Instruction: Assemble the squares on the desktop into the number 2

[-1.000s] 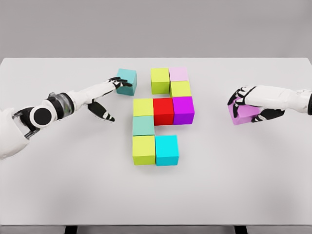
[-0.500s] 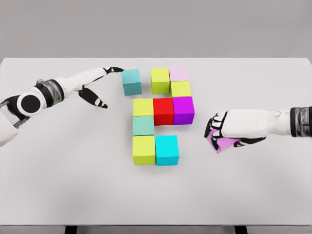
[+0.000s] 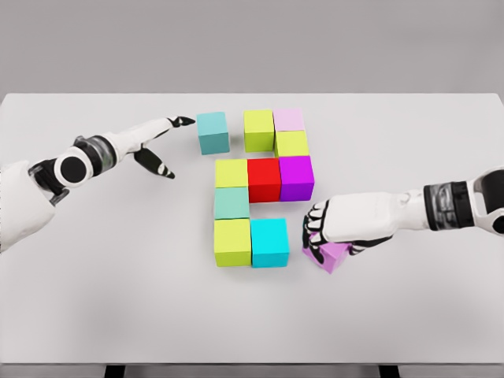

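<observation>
At the near right, my right hand [image 3: 346, 228] grips the last violet cube [image 3: 331, 256], still to join the cyan cube [image 3: 269, 242]; my left hand [image 3: 161, 142], fingers spread, must close the teal cube [image 3: 213, 131] gap.

Bare counter [image 3: 118, 299] lies open left, right and in front of the cube cluster [image 3: 260, 185]. A narrow gap separates the cyan cube [image 3: 269, 242] from the right hand [image 3: 335, 228].

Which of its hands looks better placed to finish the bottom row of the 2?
The right hand, probably: it already grips the violet cube, just right of the cyan cube ending that row. The left hand is up by the teal cube.
</observation>
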Controlling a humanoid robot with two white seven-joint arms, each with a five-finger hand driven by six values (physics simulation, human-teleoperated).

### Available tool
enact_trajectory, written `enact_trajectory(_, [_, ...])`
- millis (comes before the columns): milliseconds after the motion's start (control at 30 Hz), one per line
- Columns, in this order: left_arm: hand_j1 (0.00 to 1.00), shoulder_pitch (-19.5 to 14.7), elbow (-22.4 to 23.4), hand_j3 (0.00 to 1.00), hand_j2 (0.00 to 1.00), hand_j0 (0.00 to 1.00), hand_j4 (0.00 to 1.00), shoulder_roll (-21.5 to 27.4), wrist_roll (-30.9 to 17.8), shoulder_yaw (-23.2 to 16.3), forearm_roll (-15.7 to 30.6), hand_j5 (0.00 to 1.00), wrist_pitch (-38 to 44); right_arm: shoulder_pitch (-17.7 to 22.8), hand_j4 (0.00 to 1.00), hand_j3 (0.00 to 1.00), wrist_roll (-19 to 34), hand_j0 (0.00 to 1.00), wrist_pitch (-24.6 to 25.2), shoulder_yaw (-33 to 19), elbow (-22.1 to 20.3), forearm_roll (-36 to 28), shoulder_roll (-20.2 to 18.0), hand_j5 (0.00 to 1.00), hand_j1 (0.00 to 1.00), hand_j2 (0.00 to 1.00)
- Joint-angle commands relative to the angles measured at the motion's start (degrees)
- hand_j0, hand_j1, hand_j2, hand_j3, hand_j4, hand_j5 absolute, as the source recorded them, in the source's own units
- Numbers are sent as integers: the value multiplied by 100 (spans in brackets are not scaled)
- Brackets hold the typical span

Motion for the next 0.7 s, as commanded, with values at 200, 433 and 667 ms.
enact_trajectory(200, [100, -9, 18, 100, 100, 100, 100, -126, -6, -10, -33, 100, 7, -35, 100, 100, -1, 100, 16, -20, -1, -31, -4, 100, 100, 100])
enact_trajectory(433, [100, -9, 18, 100, 100, 100, 100, -188, -6, -10, -33, 100, 16, 0, 100, 100, -1, 100, 16, -486, 16, -40, -426, 100, 100, 100])
enact_trajectory(667, [100, -9, 27, 100, 100, 100, 100, -293, -6, -10, -24, 100, 25, 202, 100, 100, -1, 100, 16, -785, 174, -84, -470, 100, 100, 100])
